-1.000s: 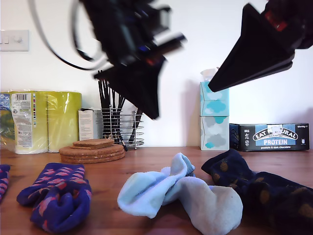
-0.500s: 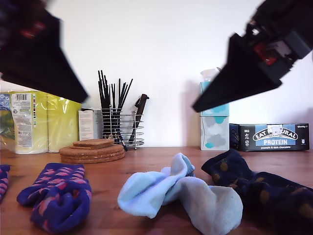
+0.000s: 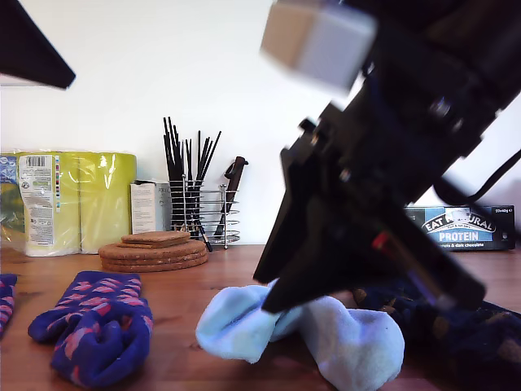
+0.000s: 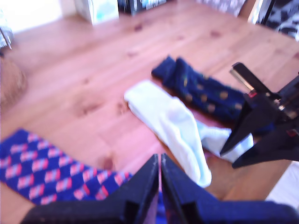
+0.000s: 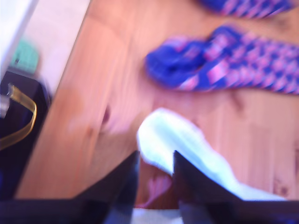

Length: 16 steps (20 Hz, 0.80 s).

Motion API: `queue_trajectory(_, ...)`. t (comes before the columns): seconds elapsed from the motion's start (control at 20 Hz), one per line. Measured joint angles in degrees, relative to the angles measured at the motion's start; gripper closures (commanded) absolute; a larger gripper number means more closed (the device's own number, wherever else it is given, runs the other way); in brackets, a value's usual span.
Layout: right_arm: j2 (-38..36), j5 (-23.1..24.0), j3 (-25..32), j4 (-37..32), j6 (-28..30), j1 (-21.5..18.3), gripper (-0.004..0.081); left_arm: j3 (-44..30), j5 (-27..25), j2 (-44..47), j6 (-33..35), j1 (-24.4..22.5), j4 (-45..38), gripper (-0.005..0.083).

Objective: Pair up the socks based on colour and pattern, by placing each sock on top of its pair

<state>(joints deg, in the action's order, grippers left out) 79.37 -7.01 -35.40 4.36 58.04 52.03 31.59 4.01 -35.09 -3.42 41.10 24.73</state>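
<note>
1. My second gripper [image 5: 154, 175] hangs low over the pale blue socks [image 3: 301, 330], which lie heaped at the counter's [image 3: 228, 269] front middle in the exterior view. Its fingers [image 5: 122, 186] stand a little apart with nothing between them, straddling the end of one pale sock [image 5: 182, 149].
2. My first gripper [image 4: 160, 179] is up high, fingers [image 4: 145, 186] pressed together and empty, above the diamond sock [image 4: 51, 170].
3. The navy spotted socks [image 4: 205, 95] lie bunched just beside the pale ones. A diamond sock [image 3: 94, 322] sits apart at the exterior view's left, another [image 3: 4, 297] poking in at that edge.
4. Judgement: the pale pair is not yet in hand, and looks overlapped but crumpled.
5. Next move calls for lowering my second gripper onto the sock end, pinching one layer only, then laying it flat over its mate.
</note>
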Motion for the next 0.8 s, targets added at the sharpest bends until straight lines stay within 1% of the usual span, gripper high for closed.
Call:
queue_trajectory(0.1, 3.02, 2.62, -3.72, 0.13, 2.36, 0.5, 0.0391, -0.02, 0.39, -0.24, -0.68, 0.0, 0.37, 0.0794)
queue_trajectory(0.2, 5.66, 3.48, -9.51, 2.05, 4.31, 0.57, 0.0392, -0.02, 0.83, -0.24, -0.74, 0.0, 0.37, 0.0793)
queue_trajectory(0.3, 7.87, 3.54, -15.02, 6.19, 5.79, 0.57, 0.0392, -0.02, 0.85, -0.24, -0.76, 0.0, 0.39, 0.0794)
queue_trajectory(0.5, 14.23, 3.56, -22.77, 17.4, 6.6, 0.57, 0.0392, -0.02, 1.33, -0.24, -0.83, 0.0, 0.33, 0.0793)
queue_trajectory(0.6, 16.76, 3.56, -24.5, 21.14, 8.37, 0.57, 0.0392, -0.02, 1.86, -0.24, -0.87, 0.0, 0.33, 0.0793)
queue_trajectory(0.8, 17.29, 3.56, -24.74, 24.06, 12.41, 0.57, 0.0392, -0.02, 1.9, -0.24, -0.87, 0.0, 0.24, 0.0793)
